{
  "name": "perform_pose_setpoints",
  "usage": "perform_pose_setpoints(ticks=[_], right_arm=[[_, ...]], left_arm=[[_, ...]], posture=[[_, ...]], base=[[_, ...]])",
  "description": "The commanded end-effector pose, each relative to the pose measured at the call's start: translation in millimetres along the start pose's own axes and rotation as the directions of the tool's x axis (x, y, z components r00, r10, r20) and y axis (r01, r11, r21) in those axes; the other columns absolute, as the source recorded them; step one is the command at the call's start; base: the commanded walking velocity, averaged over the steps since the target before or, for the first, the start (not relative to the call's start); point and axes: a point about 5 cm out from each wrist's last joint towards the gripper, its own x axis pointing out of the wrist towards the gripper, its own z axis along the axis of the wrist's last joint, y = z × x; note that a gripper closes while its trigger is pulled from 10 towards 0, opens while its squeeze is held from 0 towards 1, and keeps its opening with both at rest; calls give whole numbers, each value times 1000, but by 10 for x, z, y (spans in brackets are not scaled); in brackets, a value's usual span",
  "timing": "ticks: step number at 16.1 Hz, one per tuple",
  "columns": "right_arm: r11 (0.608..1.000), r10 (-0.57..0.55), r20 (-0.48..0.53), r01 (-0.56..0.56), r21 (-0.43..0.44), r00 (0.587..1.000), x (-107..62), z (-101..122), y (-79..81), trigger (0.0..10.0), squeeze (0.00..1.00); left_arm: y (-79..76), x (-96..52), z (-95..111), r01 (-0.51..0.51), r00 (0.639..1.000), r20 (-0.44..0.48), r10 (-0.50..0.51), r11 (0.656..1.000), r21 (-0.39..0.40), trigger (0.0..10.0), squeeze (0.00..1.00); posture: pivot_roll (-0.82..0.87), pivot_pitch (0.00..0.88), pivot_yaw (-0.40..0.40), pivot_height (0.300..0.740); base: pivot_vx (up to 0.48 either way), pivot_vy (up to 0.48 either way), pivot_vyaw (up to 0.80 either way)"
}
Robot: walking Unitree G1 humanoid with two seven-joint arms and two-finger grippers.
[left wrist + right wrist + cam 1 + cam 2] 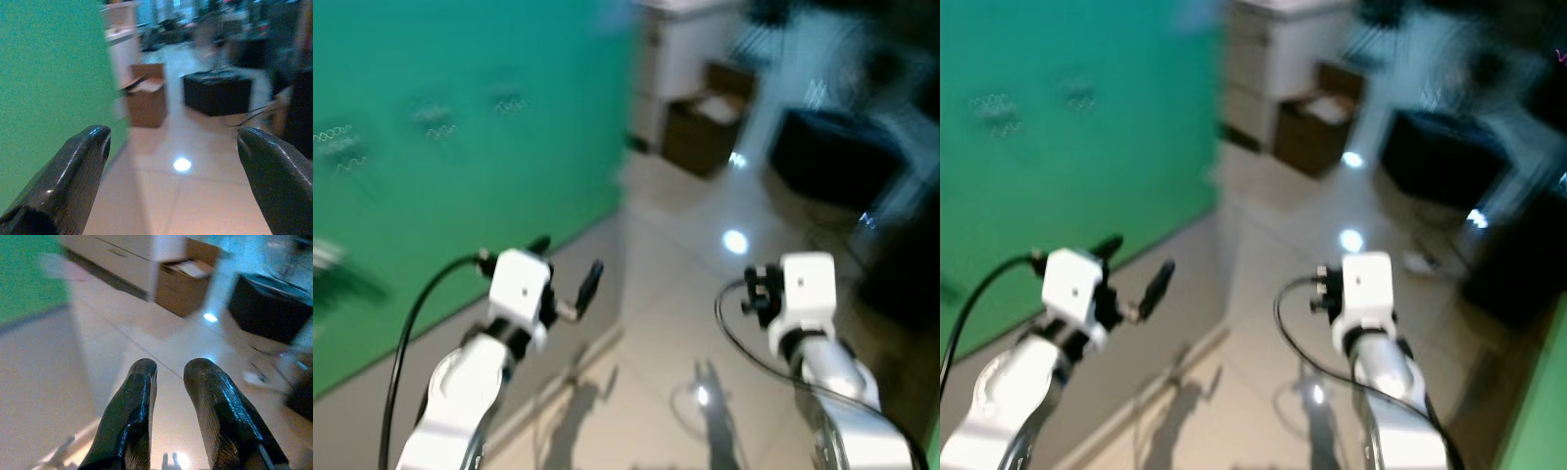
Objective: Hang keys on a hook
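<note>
The scene is blurred throughout. A green wall (460,147) is seen from 9 to 11 o'clock in the head views, with faint pale marks (435,119) on it that are too smeared to be identified; whether these are hooks cannot be told. No keys can be made out in the blur, so their place cannot be given.

The left end effector (566,272) is raised at about 8 o'clock in the left eye view, beside the green wall, with its two black fingers (78,171) spread wide apart and nothing between them. The right end effector (168,377) is held over the pale tiled floor (656,323); its fingertips are brought near each other with a narrow gap left, and nothing is gripped. Its white wrist housing (803,289) is seen at about 5 o'clock.

A brown cardboard box (705,127) is stood on the floor at about 1 o'clock, just beside a white cabinet (680,49). A black boxy object (837,157) is set to its right. Bright light spots (734,240) are reflected on the tiles.
</note>
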Motion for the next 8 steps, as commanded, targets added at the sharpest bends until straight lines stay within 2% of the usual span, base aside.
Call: perform_pose_setpoints(ticks=[1, 8], right_arm=[[1000, -21, -21, 21, 8, 1000, 1, -26, -32, 10000, 0], [999, -35, -26, 36, 15, 999, -36, -44, -47, 10000, 0]], left_arm=[[0, 7, 11, 2, 1000, 7, -2, 1000, 10, 10000, 0], [-9, 40, 10, 18, 1000, 9, -18, 1000, 8, 10000, 0]], posture=[[10, 0, -14, 740], [-3, 0, 0, 740]], base=[[0, 0, -800], [0, 0, -800]])
